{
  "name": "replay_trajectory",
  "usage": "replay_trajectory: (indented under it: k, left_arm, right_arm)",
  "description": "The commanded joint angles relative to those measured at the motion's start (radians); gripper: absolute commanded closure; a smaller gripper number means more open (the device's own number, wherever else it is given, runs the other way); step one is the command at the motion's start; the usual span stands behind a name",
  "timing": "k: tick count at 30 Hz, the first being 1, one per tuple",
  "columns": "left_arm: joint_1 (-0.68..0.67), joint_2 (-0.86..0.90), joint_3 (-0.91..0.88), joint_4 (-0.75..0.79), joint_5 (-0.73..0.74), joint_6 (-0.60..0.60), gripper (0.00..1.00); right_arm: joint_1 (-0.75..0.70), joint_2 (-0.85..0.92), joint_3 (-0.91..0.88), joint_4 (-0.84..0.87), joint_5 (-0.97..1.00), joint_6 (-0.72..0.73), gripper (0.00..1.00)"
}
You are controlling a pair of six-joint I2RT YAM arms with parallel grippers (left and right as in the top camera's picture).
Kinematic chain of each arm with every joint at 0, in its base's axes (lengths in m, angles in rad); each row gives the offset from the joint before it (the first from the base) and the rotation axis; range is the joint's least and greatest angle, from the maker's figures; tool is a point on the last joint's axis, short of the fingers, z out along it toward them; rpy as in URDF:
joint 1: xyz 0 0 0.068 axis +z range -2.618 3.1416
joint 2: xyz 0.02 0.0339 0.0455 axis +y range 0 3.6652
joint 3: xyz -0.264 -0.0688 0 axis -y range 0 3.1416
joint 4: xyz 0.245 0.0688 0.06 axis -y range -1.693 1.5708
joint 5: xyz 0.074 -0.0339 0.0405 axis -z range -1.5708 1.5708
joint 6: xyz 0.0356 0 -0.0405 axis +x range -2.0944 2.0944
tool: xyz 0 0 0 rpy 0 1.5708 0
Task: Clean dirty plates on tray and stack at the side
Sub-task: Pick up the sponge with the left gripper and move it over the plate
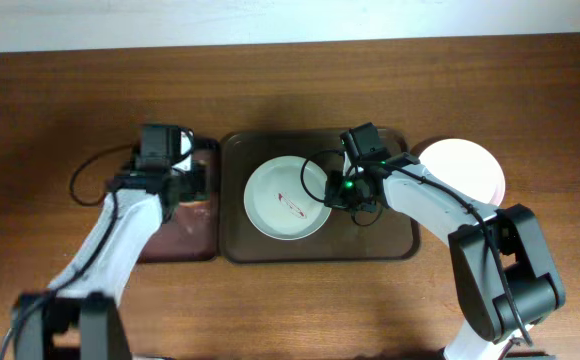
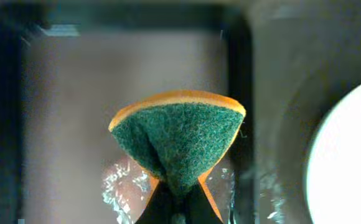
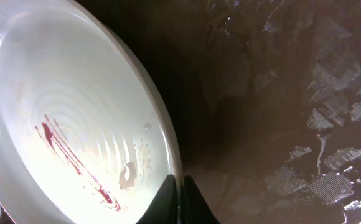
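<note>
A white plate point(image 1: 286, 199) with a dark red smear lies on the wide dark brown tray point(image 1: 390, 245). In the right wrist view the plate point(image 3: 62, 124) fills the left side, tilted, with my right gripper point(image 3: 179, 186) shut on its rim. In the overhead view the right gripper point(image 1: 336, 190) is at the plate's right edge. A clean white plate point(image 1: 462, 172) lies on the table right of the tray. My left gripper point(image 2: 179, 199) is shut on a green and orange sponge point(image 2: 177, 140) above the narrow reddish-brown tray point(image 2: 106, 93); it shows overhead too point(image 1: 192, 185).
The narrow reddish-brown tray point(image 1: 175, 235) with a black rim lies left of the big tray and is wet. The big tray's floor point(image 3: 305, 124) is wet with patches of water. The wooden table point(image 1: 290, 310) surrounds both trays.
</note>
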Motion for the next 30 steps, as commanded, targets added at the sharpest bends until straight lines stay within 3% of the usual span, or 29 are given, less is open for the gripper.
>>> replay_trajectory:
  k: [1,11,30]
  left_arm:
    - [0.025,-0.157,0.012,0.021,0.003,0.005,1.00]
    - [0.025,-0.396,0.012,0.076,0.003,0.005,1.00]
    - [0.025,-0.420,0.012,0.097,-0.004,0.005,1.00]
  right_arm:
    - [0.005,0.008,-0.002,0.003,-0.002,-0.001,0.96]
    - [0.005,0.008,-0.002,0.003,-0.002,-0.001,0.96]
    - [0.005,0.008,-0.002,0.003,-0.002,-0.001,0.96]
